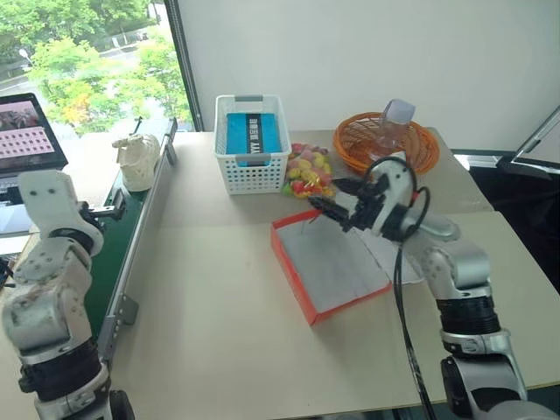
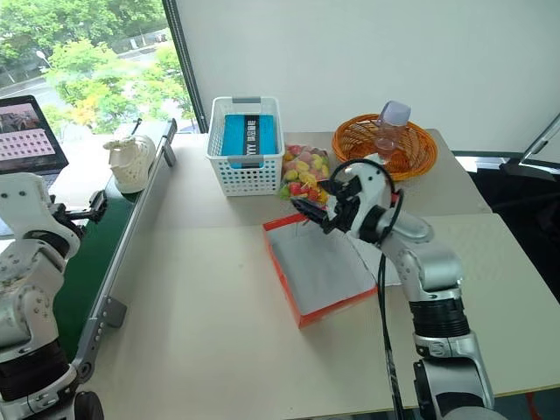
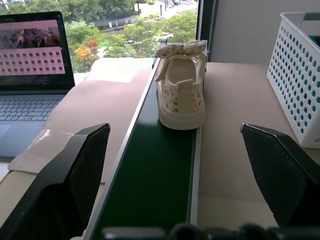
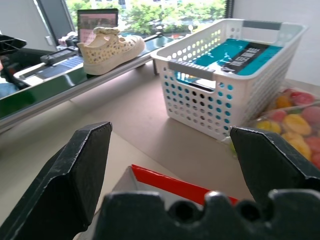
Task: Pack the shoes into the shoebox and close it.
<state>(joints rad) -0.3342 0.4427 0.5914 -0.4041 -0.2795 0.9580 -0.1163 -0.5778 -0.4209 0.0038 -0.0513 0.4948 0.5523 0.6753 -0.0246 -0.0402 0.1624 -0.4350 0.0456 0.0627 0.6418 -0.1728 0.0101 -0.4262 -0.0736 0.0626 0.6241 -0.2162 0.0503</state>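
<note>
Head views: the shoebox lies open near the middle of the worktop, white inside, orange-red rim, set at an angle to the worktop's edges. The right gripper hangs over the box's far corner, fingers wide, holding nothing. One shoe stands on the green belt along the worktop's left edge, toward the far end. The left gripper sits over the belt, nearer than the shoe and apart from it. At the far edge stand a white basket with a blue pack inside, a bag of sweets just beside it, and an orange wicker bowl bearing a bottle. A laptop sits left of the belt.

Left wrist view: the fingers stand wide and empty. The shoe is upright on the belt ahead, bow on top, clear of both fingers.

Right wrist view: fingers wide, empty. The box's red rim lies just below them; basket and sweets lie beyond.
</note>
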